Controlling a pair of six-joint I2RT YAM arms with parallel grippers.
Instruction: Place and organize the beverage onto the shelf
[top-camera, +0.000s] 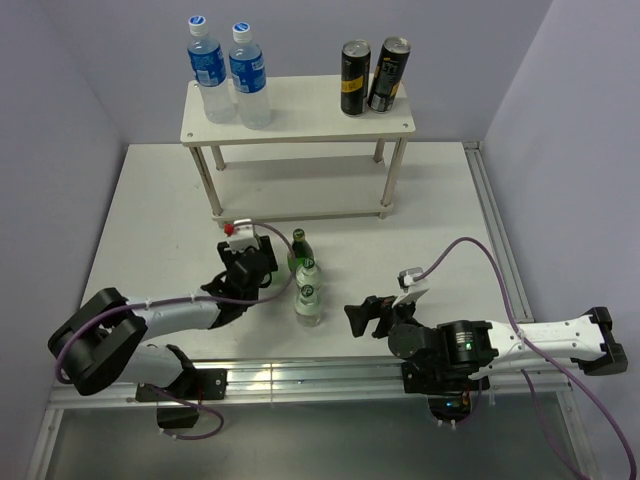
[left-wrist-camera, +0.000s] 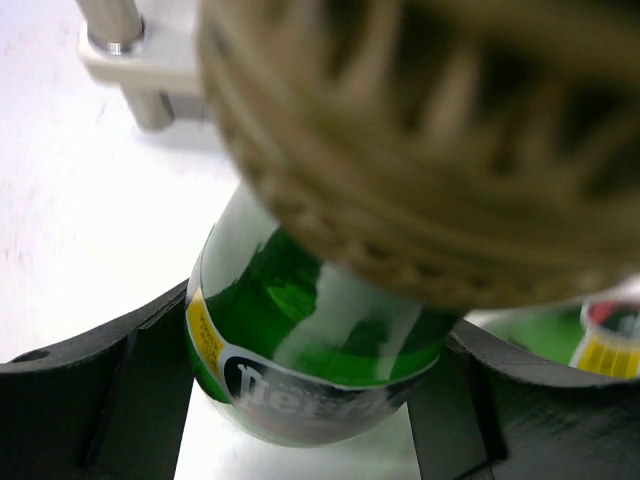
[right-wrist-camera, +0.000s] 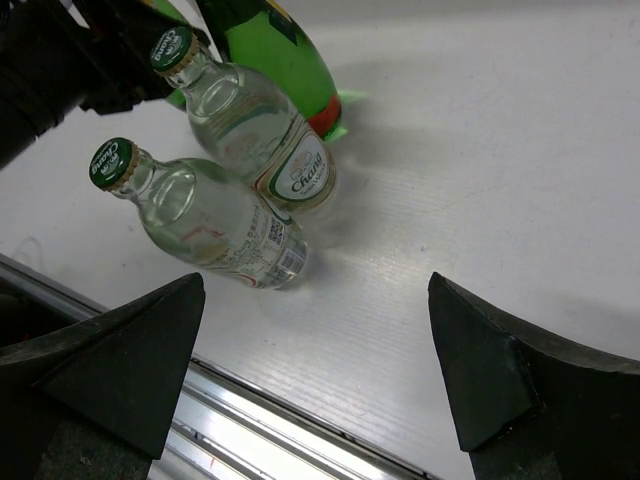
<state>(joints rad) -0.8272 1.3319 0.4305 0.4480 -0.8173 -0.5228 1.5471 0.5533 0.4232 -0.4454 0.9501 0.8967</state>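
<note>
Left of centre in the top view, the left gripper (top-camera: 270, 259) is clamped on the green bottle (top-camera: 297, 247). It should lift straight up, since two clear bottles (top-camera: 308, 292) stand just beside it, then carry to the shelf (top-camera: 300, 115) at the top. Lower right, the right gripper (top-camera: 362, 317) hovers, jaws apart.

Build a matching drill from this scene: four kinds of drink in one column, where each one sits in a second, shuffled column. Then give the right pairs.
Column one
1. clear plastic bottles with blue labels
2. dark cans with gold tops
3. green glass bottle
4. clear glass bottles with green caps

Column two
A. on the white table, ungripped
B. left end of the cream-white shelf, top board
C. gripped by the left tool
D. right end of the shelf's top board

Pairs: 1-B, 2-D, 3-C, 4-A
</note>
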